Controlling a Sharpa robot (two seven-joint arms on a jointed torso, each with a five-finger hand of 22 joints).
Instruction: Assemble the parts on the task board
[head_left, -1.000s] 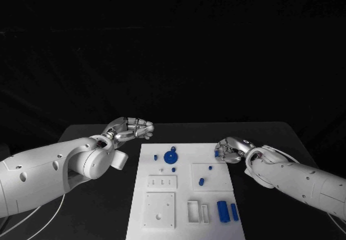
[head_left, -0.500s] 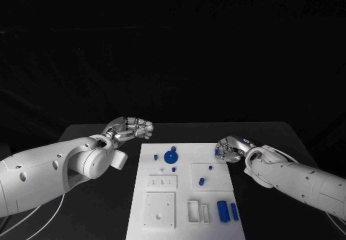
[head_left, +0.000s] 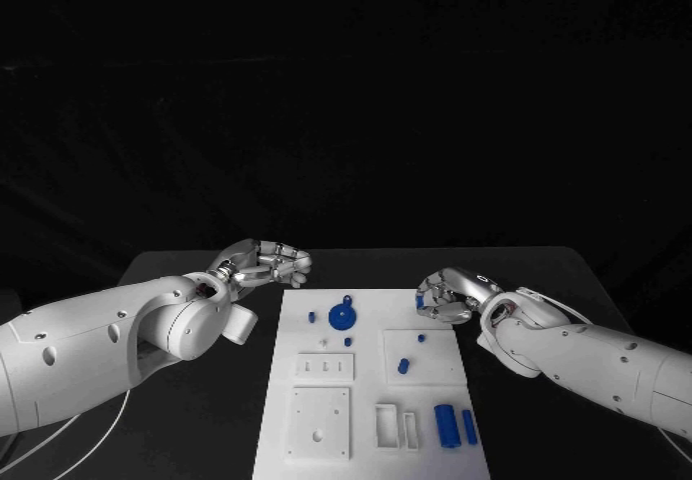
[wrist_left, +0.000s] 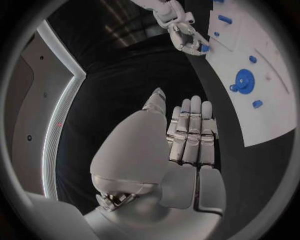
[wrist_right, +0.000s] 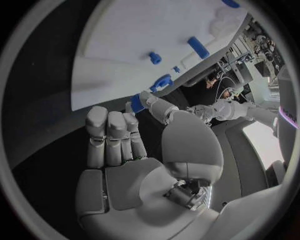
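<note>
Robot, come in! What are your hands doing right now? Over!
Right hand pinches a small blue part at the task board's far right corner. Left hand empty, off the board's far left corner. Nothing in the way.

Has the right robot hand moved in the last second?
Yes. The right robot hand has shifted slightly left, over the right edge of the white task board.

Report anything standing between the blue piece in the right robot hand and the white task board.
Nothing visible does: the right robot hand pinches the small blue plastic piece right at the flat white task board's edge.
</note>
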